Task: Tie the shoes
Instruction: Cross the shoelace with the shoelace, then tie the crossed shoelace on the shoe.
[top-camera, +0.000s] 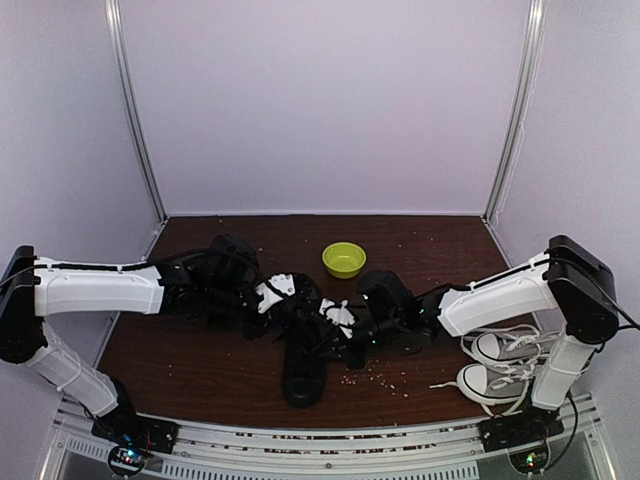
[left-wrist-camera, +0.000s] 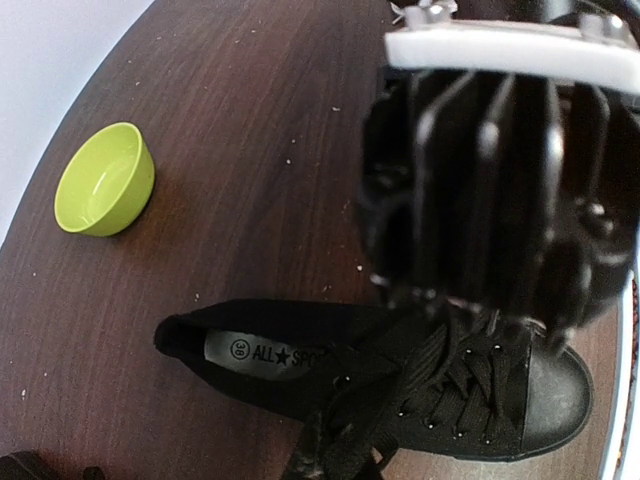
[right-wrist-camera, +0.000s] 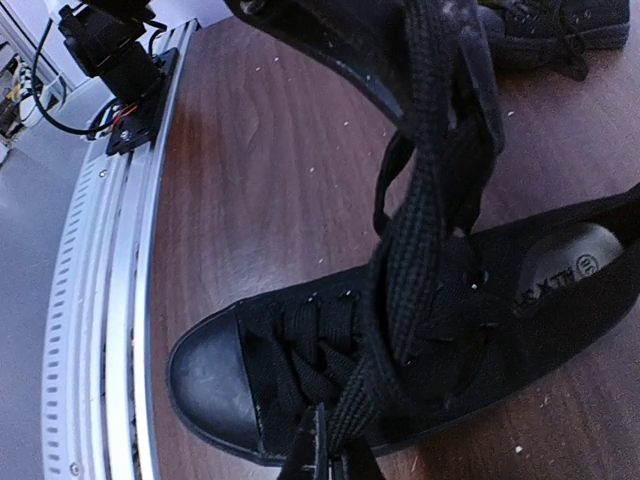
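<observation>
Right end effector (right-wrist-camera: 322, 455) is clenched on a black lace (right-wrist-camera: 420, 230) of the black sneaker (top-camera: 303, 368), which lies on the tabletop (top-camera: 200, 370), toe toward its near edge. Left end effector (top-camera: 275, 293) is clenched too; I can't tell on what.

Table (top-camera: 430, 250) and the items lying on it, as I found them.

I noted a dark brown wood-grain top, bordered at the near edge by a slotted metal rail (top-camera: 320, 440). A lime-green bowl (top-camera: 343, 259) stood upright toward the far side, apart from everything else. One black shoe (top-camera: 303, 370) lay on its sole near the middle, toe pointing to the near edge, its laces loose. A second black shoe (right-wrist-camera: 560, 20) lay to the left of it, only partly visible to me. A pair of white-laced sneakers (top-camera: 490, 380) sat side by side at the near right corner. Pale specks (top-camera: 385, 378) were scattered just right of the central shoe, and finer crumbs dotted the surface.
</observation>
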